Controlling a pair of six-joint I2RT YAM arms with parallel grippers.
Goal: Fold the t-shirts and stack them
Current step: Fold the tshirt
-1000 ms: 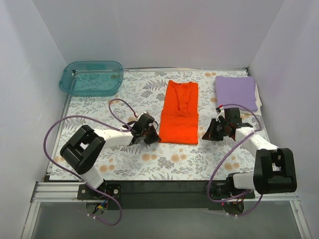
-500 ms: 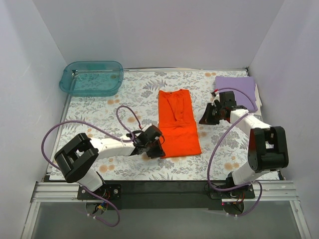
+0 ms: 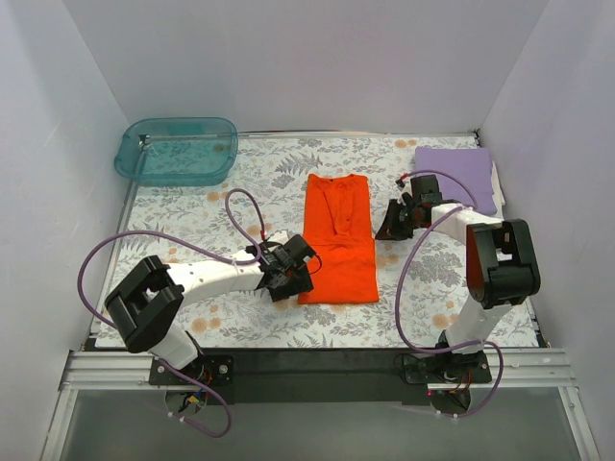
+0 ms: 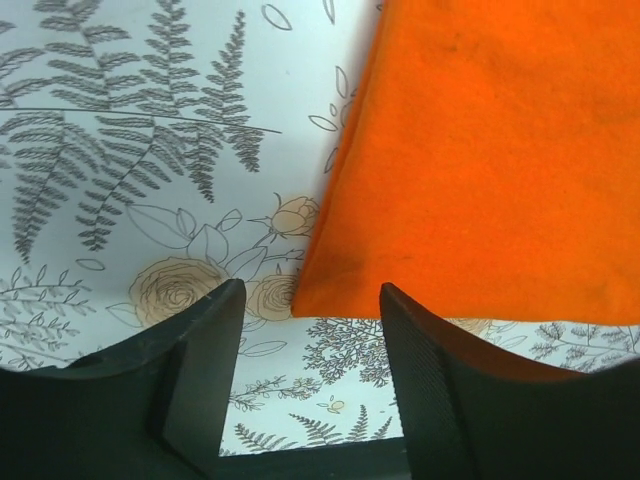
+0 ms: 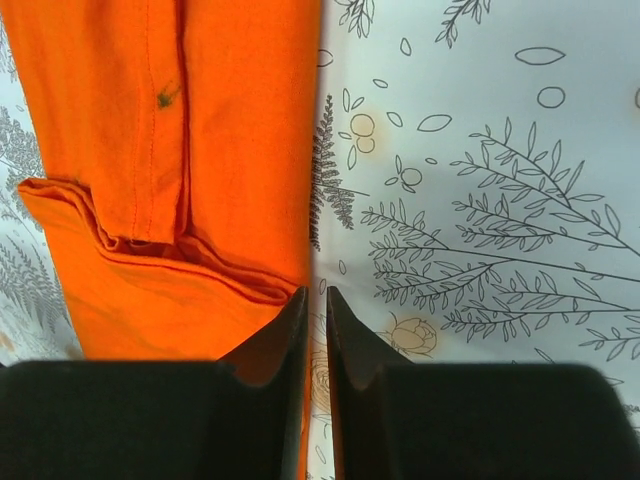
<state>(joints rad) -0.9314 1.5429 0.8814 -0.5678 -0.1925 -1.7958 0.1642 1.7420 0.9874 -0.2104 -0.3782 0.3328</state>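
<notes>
Stuff around your work area first: the translucent teal plastic tub [image 3: 178,151] sits in the far left corner, well apart from both arms. You can see floral print through its bottom, and I can't make out anything else in it. You've got purple cables [image 3: 240,206] looping off each arm. The left one arcs over the table just left of the bright orange-red short-sleeved t-shirt [image 3: 338,235].

Your table [image 3: 192,216] has a white cover printed with grey ferns and tan roses. It's boxed in by plain pale walls [image 3: 288,67] on three sides, with a black rail [image 3: 307,363] along the near edge.

The orange shirt lies flat mid-table, folded into a long strip with the collar toward the far side. The pale lavender-purple folded t-shirt [image 3: 455,178] is in the far right corner, apart from it.

Your left gripper [image 3: 293,274] hangs at the strip's near left corner, jaws well apart. That corner sits just ahead of the gap, nothing pinched. Your right gripper [image 3: 394,223] is at the strip's right edge, fingers barely parted with just a thin slit. It's not clamped on cloth as far as the wrist view shows.
</notes>
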